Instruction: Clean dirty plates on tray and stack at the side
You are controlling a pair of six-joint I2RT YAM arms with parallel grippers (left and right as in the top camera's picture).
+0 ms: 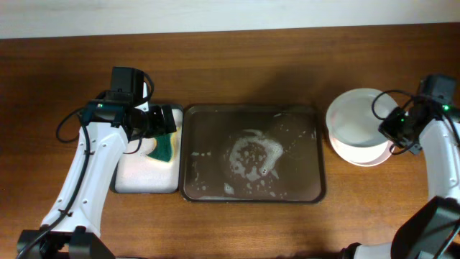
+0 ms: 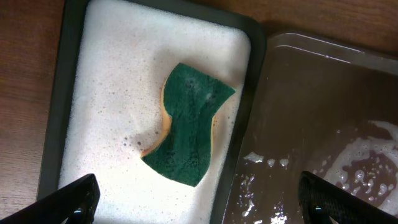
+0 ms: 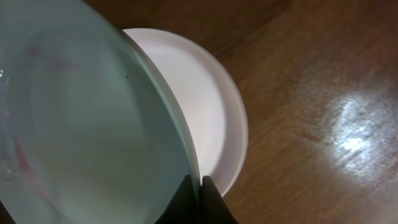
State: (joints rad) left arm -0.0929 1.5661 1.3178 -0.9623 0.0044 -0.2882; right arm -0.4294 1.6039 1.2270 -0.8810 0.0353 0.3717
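Plates (image 1: 359,126) stack beside the tray (image 1: 194,155); we see the right gripper (image 3: 200,196) pinching the tilted top plate (image 3: 81,124), cropped, half hiding those beneath; left gripper (image 2: 199,202) gapes above the sponge (image 2: 189,124)

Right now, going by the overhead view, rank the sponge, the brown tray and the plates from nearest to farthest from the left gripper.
1. sponge, right at the left gripper, on the table's left.
2. brown tray, next over, mid-table.
3. plates, far right.

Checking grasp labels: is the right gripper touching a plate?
Touching. The right wrist view shows the right gripper pinching the rim of the tilted plate, one finger on each side.
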